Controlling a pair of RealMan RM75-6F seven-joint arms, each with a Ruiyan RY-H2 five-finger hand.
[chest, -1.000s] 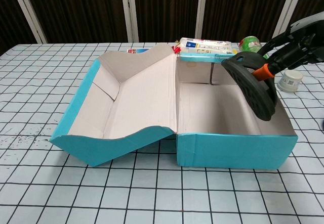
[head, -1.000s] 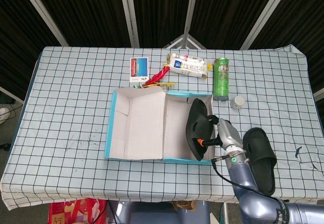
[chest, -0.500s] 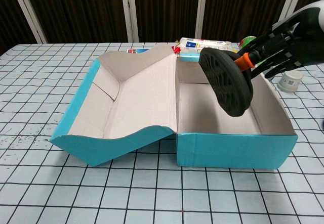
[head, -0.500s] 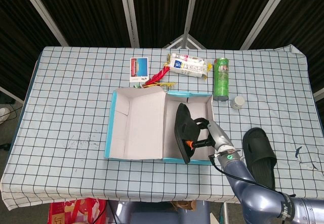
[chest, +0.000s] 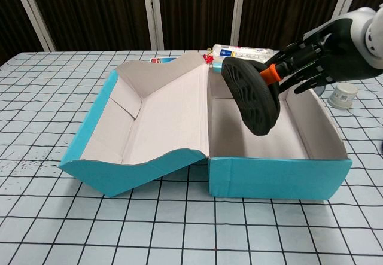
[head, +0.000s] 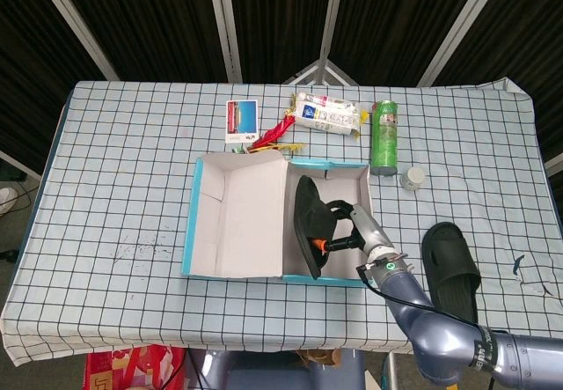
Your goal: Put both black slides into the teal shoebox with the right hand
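Observation:
A teal shoebox (head: 352,282) (chest: 278,179) stands open mid-table, its lid (head: 237,218) (chest: 161,121) folded out to the left. My right hand (head: 350,229) (chest: 314,58) grips one black slide (head: 308,224) (chest: 251,96) on its edge, sole facing left, hanging over the box's left half near the hinge. The second black slide (head: 451,269) lies flat on the cloth to the right of the box; the chest view does not show it. My left hand is in neither view.
Behind the box lie a green can (head: 384,136) (chest: 294,51), a small white jar (head: 413,178) (chest: 343,96), a white snack pack (head: 327,114) (chest: 245,53), a red-yellow wrapper (head: 275,134) and a card (head: 241,120). The checked cloth (head: 123,179) covers the table.
My right hand has carried the gripped slide leftward, from the box's right wall to above its left half. The second slide has stayed put.

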